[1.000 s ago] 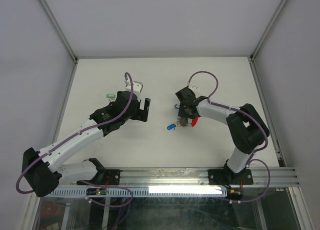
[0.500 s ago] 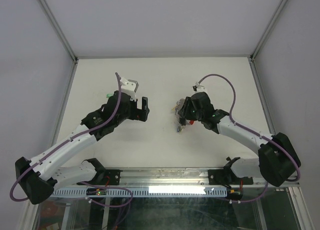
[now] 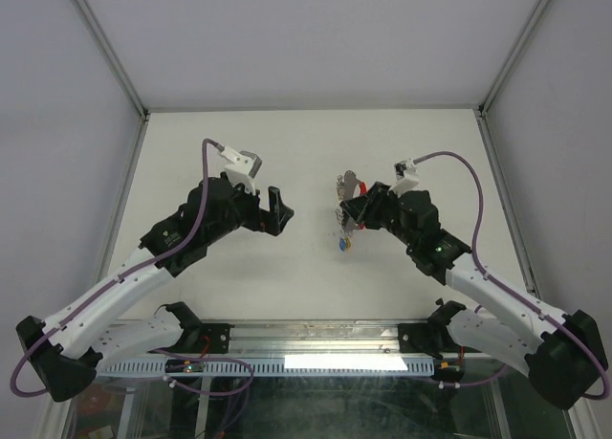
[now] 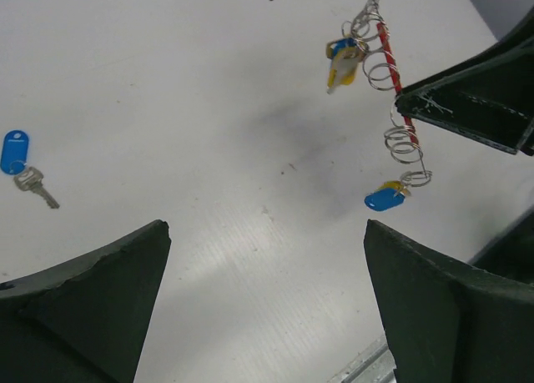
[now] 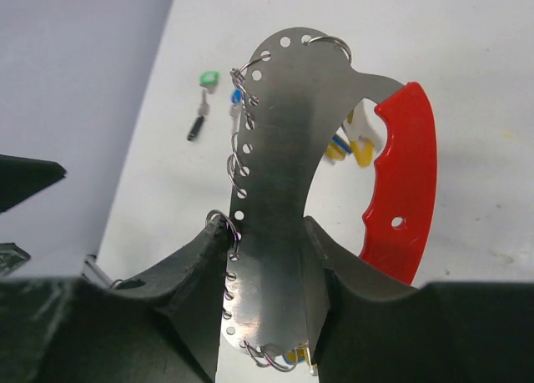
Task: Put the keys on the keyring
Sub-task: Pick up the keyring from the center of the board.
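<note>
Right gripper (image 5: 263, 258) is clamped on the keyring (image 5: 279, 141), held clear of the tabletop (image 4: 167, 83). Left gripper (image 4: 263, 245) gapes, empty. Danger: that thin plate could swivel in the pinch, and the flat loose key (image 4: 35, 187) may skid away from the left gripper.

A white table (image 3: 306, 152) sits between plain pale walls (image 3: 306, 37) with metal corner posts (image 3: 105, 45).

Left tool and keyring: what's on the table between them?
Nothing; the top view shows only bare white table between the left tool and the keyring.
</note>
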`<act>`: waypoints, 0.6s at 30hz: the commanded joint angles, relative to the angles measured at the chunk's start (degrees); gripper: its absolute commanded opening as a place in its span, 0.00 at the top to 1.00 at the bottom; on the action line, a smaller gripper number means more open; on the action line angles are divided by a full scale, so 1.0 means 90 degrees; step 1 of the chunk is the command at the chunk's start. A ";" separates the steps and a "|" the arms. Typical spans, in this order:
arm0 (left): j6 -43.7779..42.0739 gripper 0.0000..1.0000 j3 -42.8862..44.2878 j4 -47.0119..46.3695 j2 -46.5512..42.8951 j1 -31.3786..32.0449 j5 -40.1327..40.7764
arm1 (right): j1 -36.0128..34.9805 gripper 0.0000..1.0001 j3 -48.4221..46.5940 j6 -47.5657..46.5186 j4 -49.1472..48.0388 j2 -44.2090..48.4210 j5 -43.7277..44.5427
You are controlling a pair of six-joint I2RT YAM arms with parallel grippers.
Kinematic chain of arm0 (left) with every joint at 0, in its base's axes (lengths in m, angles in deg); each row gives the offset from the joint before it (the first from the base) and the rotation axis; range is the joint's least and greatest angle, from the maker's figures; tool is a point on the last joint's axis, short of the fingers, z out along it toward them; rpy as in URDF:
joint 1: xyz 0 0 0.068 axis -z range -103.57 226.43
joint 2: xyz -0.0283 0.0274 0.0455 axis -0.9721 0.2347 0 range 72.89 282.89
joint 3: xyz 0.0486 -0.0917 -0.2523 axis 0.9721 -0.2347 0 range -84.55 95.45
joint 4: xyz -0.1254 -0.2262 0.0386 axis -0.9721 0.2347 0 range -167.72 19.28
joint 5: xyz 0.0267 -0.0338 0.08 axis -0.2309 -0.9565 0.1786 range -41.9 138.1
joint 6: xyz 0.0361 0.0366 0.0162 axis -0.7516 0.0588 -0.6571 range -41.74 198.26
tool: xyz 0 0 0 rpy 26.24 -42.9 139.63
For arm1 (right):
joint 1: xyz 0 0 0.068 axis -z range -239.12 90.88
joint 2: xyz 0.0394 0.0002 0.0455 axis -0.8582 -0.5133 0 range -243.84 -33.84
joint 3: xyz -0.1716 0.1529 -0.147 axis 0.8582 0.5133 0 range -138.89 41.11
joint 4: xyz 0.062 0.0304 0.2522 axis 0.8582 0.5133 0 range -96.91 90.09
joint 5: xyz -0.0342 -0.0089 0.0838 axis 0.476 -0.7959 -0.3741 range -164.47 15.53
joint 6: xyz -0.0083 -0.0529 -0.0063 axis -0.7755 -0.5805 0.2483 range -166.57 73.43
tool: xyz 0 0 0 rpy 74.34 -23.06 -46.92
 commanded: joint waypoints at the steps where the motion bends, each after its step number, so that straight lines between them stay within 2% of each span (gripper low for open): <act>1: -0.0066 0.01 0.0111 -0.0715 -0.0268 -0.0005 -0.1082 | -0.0003 0.79 -0.0042 0.0559 -0.1008 0.0520 -0.0039; 4: -0.0135 0.01 0.0108 -0.0895 -0.0247 0.0109 -0.1286 | -0.0008 0.81 -0.0085 0.0688 -0.0991 0.0767 0.0014; 12: -0.0169 0.02 0.0200 -0.1432 -0.0136 0.0862 -0.1123 | -0.0011 0.82 -0.0369 0.0772 -0.0688 0.1306 0.0058; 18: -0.0033 0.08 -0.0008 -0.2454 -0.0289 0.0928 -0.1882 | -0.0004 0.82 -0.0501 0.0926 -0.0691 0.1704 -0.0171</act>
